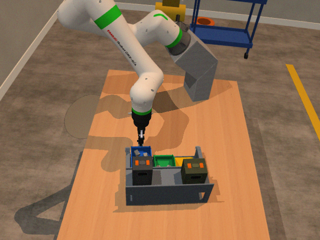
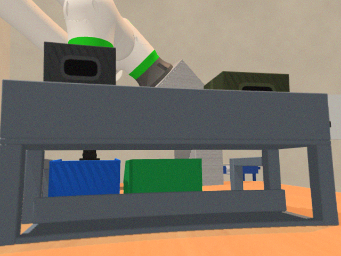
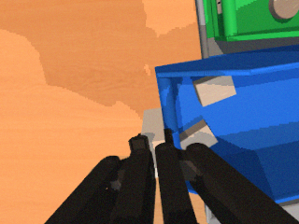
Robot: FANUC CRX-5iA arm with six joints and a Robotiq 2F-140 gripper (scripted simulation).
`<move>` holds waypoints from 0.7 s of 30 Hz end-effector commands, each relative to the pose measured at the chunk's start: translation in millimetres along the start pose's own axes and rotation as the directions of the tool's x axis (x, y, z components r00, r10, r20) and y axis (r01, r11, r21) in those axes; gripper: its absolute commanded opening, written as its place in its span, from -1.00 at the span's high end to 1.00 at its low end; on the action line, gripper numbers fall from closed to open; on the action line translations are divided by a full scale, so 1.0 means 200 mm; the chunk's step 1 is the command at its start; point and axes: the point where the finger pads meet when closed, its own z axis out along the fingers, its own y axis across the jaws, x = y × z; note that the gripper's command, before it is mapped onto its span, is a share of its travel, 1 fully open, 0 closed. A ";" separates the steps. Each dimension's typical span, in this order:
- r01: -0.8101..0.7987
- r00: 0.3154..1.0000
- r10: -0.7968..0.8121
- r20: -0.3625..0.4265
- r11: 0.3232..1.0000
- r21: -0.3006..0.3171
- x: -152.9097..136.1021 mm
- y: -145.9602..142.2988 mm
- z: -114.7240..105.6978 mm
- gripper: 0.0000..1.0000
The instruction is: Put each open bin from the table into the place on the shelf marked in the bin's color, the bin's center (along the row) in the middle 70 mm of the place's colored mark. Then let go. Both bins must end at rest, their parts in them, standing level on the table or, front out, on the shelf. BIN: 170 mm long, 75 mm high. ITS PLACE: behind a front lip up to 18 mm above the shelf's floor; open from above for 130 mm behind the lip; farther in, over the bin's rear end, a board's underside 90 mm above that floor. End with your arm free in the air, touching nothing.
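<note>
Top: showed gripper (image 1: 140, 145) (image 2: 89, 154) (image 3: 154, 122) pointing down, fingers together, at the near end of blue bin (image 1: 147, 150) (image 2: 83, 177) (image 3: 238, 107). Saw blue bin on shelf (image 1: 168, 195) (image 2: 165, 116) (image 3: 201, 28), just beyond gripper, small parts inside. Spotted green bin (image 1: 164, 161) (image 2: 165, 175) (image 3: 248, 23) next to it, off to gripper's side, also on shelf, then yellow mark (image 1: 183, 161) farther off the same way. Noted black case (image 1: 142, 176) (image 2: 52, 60) past gripper on upper board, olive case (image 1: 188, 178) (image 2: 248, 78) farther to the side.

Exterior: caught only a dark piece of gripper above blue bin's rim, fingertips hidden behind bin. Saw both bins upright behind the shelf's rear bar, on the far side from gripper.

Wrist: showed closed fingers right at blue bin's end wall, nothing seen clamped. Couldn't tell contact. Saw two blocky parts (image 3: 217, 91) ahead of fingertips, inside blue bin; green bin farther off.
</note>
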 end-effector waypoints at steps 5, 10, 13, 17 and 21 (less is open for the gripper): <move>0.000 1.000 0.000 0.000 1.000 0.000 0.00 0.01 0.00 1.00; 0.000 1.000 0.000 0.000 1.000 0.000 0.00 0.03 0.00 1.00; 0.000 1.000 0.000 0.000 1.000 0.000 0.00 0.03 0.00 1.00; 0.000 1.000 0.000 0.000 1.000 0.000 0.00 0.05 0.00 1.00; 0.000 1.000 0.000 0.000 1.000 0.000 0.00 0.05 0.00 1.00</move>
